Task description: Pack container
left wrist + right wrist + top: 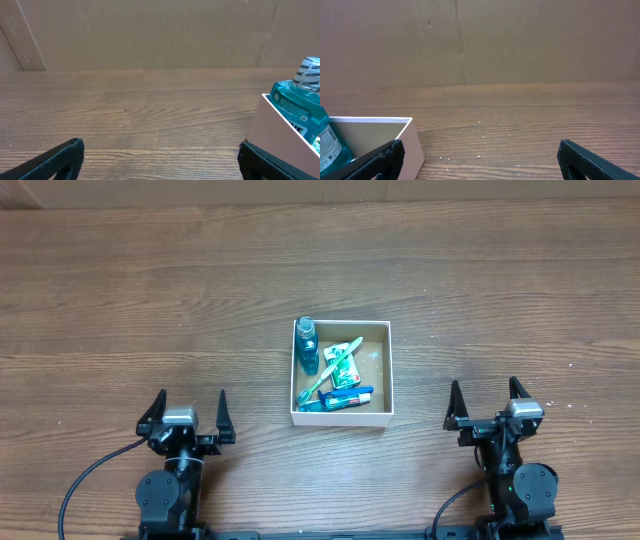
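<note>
Left gripper (190,400) and right gripper (484,392) are both standing spread and empty. We are locating the small square white-walled, brown-floored cardboard container (340,418) on the brown wooden table (120,300), between and beyond them, carrying toiletries including a teal plastic mouthwash bottle (306,345). We are judging it light and thin-walled, likely flexing; pinching one wall near a corner looks firmest.

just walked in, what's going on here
Nothing is being handled right now. The left hand and right hand sit open and empty at the near edge of the table, apart from the container. It holds a mouthwash bottle, toothbrush and toothpaste, so packing looks about done.
</note>
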